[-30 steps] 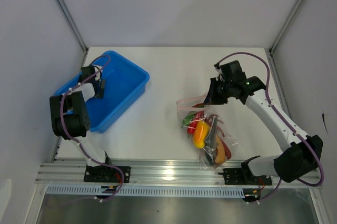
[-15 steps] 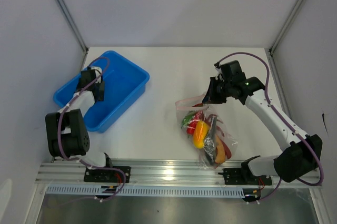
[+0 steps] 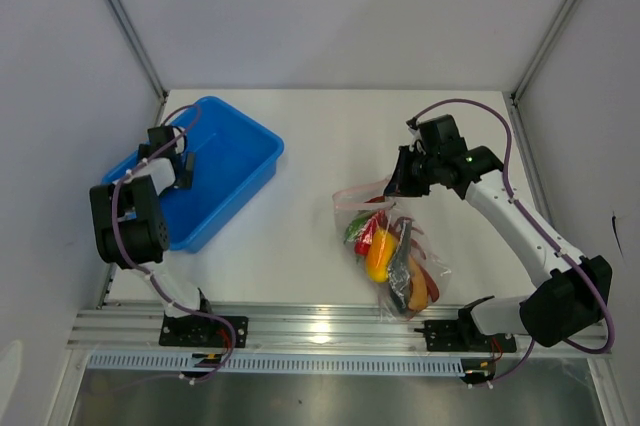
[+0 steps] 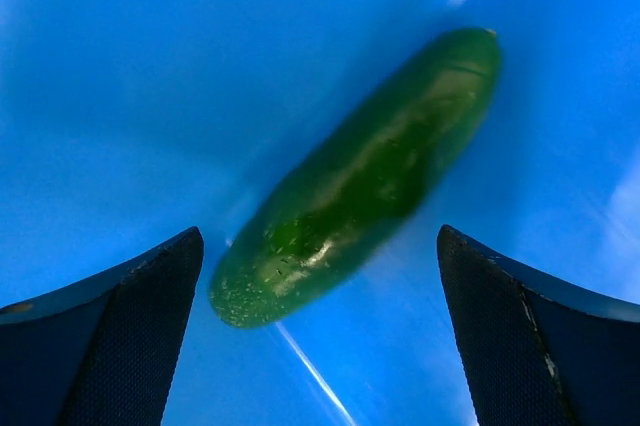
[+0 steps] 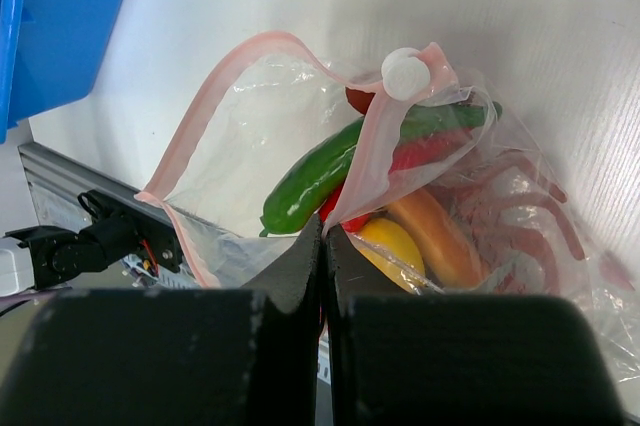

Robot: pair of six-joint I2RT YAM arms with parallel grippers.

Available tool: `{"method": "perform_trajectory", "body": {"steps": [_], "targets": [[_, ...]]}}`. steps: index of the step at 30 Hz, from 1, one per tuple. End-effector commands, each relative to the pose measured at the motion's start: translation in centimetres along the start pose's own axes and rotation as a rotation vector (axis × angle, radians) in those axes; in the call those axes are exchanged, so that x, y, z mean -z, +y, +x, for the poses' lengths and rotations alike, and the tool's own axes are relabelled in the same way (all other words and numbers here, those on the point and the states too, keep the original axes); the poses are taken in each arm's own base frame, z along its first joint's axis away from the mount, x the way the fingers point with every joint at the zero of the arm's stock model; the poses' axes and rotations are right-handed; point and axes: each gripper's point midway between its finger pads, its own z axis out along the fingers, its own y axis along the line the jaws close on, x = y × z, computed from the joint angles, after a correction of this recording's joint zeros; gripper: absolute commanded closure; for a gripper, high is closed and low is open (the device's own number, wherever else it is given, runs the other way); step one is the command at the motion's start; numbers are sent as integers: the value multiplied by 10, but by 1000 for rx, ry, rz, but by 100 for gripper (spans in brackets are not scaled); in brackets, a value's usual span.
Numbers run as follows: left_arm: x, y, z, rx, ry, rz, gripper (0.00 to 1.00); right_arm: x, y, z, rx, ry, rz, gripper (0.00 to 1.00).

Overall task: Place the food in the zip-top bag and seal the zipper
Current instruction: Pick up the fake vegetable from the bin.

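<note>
Table (image 3: 320,126), top view: bin (image 3: 235,156) at 9 o'clock, zip-top bag (image 3: 425,266) at 4 o'clock, well apart. One long vegetable (image 4: 360,181) lies in the bin. Food (image 3: 378,251) lies inside the bag, whose mouth is at its 11 o'clock end.

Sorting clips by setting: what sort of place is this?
Likely a robot lab cell: a left arm and a right arm bolted to a metal rail, plain panels around a white table, toy food in a bag.
</note>
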Motion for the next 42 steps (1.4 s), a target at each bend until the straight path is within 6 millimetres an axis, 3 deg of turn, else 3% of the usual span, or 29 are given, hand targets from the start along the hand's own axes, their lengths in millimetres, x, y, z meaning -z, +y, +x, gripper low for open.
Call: {"method": "perform_trajectory", "body": {"steps": [1,8,17,20,23,24,26,30,32,37,40,42], "targets": [[-3,25,-38,2,-93,-25,1,5,4,-6,-8,-34,-16,100],[-26,10,-33,-80,-69,34,0,5,0,-4,-14,-25,-17,100],[-35,-14,-24,-103,-21,123,7,5,-1,-6,-25,-23,-27,100],[-34,-26,-18,-116,-8,150,15,3,-1,-8,-29,-24,-28,100],[-31,-35,-16,-111,-8,151,28,3,0,-9,-31,-28,-32,100],[-31,-35,-16,-110,-4,147,40,3,0,-10,-33,-31,-33,100],[-30,-36,-15,-94,4,147,52,4,0,-11,-35,-34,-32,100],[-28,-38,-11,-78,19,153,60,5,1,-13,-39,-44,-32,100],[-24,-37,-9,-66,22,155,64,5,1,-14,-43,-46,-32,100],[0,-30,-18,21,-7,132,99,9,1,-22,-23,-66,-16,100],[28,-22,-36,116,-53,123,99,15,2,-28,-5,-77,-6,100],[54,-19,-60,193,-125,137,100,15,1,-30,3,-70,4,100]]}}
